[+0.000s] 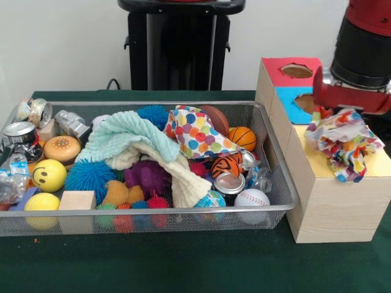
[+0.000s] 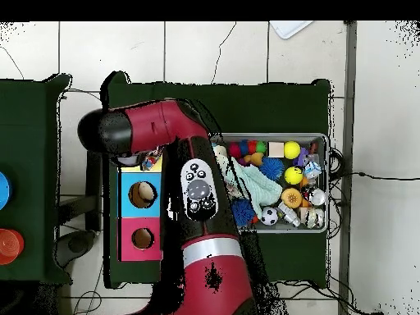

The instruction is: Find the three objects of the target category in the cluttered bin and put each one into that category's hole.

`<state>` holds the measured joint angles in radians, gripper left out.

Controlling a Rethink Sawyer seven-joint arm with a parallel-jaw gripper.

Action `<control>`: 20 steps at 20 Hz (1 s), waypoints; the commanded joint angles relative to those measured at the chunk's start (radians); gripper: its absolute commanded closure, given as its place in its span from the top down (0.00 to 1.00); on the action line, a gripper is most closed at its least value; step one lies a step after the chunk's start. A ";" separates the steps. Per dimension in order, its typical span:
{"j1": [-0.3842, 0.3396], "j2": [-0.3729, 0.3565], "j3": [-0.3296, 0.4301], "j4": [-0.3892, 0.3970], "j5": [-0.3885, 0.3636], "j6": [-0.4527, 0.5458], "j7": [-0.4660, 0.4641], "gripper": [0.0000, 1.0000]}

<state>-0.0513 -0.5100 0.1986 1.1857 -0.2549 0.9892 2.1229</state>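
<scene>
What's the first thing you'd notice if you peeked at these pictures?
Probably the mesh bin in the middle of the green table, heaped with balls, cans and cloths, with a pale mint cloth piled on top. Next, the red arm at the right, with a bright multicoloured cloth hanging under it over the yellow part of the wooden box.

A multicoloured patchwork cloth [image 1: 344, 143] is showing red, yellow, blue and white scraps over the yellow panel of the wooden box [image 1: 333, 201], whose other panels are showing blue and red. A white cloth with coloured polka dots [image 1: 194, 133] is lying beside a mint green towel [image 1: 125, 137]; the worktop [image 1: 183, 262] is looking dark green
</scene>
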 commanded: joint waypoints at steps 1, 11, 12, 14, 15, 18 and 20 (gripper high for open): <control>-0.089 0.100 0.032 0.125 -0.088 -0.109 -0.154 0.00; -0.156 0.196 0.151 0.163 0.046 -0.190 -0.094 0.00; -0.153 0.185 0.152 0.172 0.054 -0.182 -0.084 0.00; -0.145 0.157 0.152 0.195 0.071 -0.163 -0.063 0.00; -0.137 0.145 0.147 0.198 0.077 -0.148 -0.050 0.00; -0.119 0.113 0.140 0.209 0.097 -0.112 -0.017 0.00; -0.113 0.091 0.141 0.219 0.114 -0.082 -0.004 0.00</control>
<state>-0.1756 -0.4818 0.2655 1.2284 -0.1712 0.9179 2.1227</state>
